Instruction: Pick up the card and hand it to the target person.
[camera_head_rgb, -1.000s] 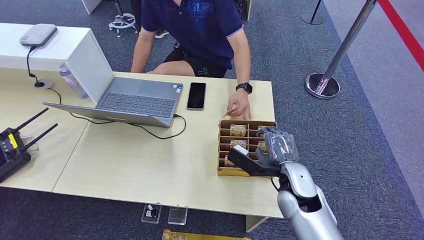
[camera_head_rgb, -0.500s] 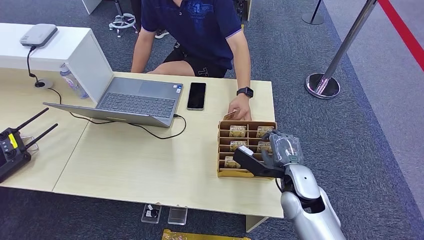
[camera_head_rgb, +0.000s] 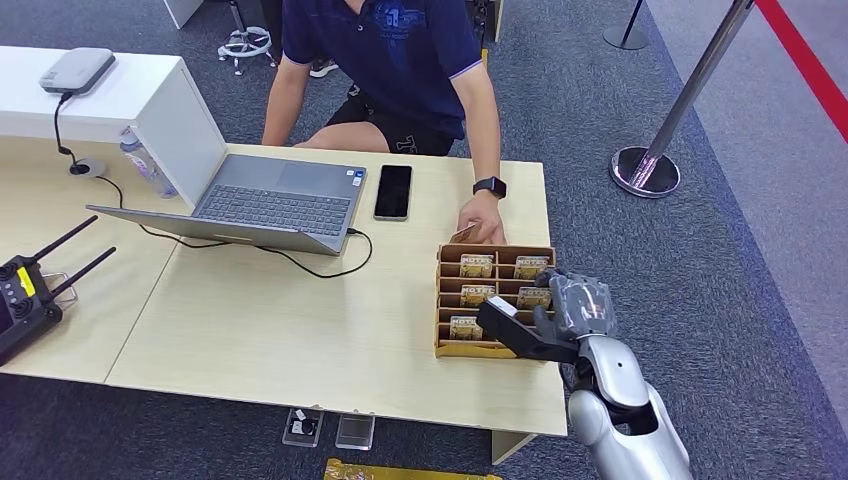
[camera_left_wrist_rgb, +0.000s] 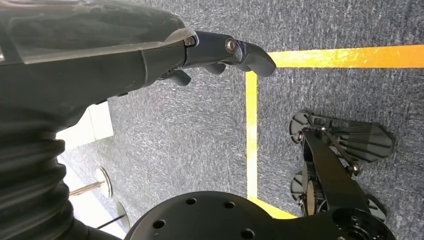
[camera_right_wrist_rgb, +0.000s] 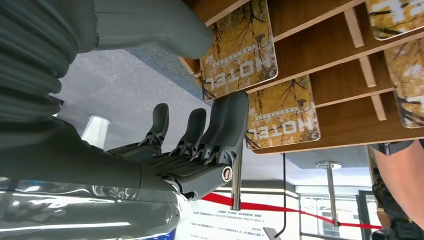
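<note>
A wooden card rack (camera_head_rgb: 439, 292) stands on the table's right end, with several yellow "HOTEL" cards (camera_head_rgb: 477, 264) in its slots. My right hand (camera_head_rgb: 566, 312) hovers over the rack's near right part, thumb reaching across the front slots, fingers spread and holding nothing. In the right wrist view the dark fingers (camera_right_wrist_rgb: 220, 131) lie just in front of two HOTEL cards (camera_right_wrist_rgb: 282, 112) on the rack's shelves (camera_right_wrist_rgb: 340, 75). A seated person's hand (camera_head_rgb: 484, 218) holds a card (camera_head_rgb: 463, 232) at the rack's far edge. My left hand (camera_left_wrist_rgb: 220, 50) hangs over the carpet, holding nothing.
An open laptop (camera_head_rgb: 275, 195) and a black phone (camera_head_rgb: 393, 190) lie across the table from the rack. A black controller (camera_head_rgb: 20, 300) sits at the left edge. A stanchion base (camera_head_rgb: 645, 170) stands on the carpet to the right. The table's front edge is close to the rack.
My right hand has drifted toward me and to the right over the rack. The person's hand has shifted slightly to the rack's far edge with its card.
</note>
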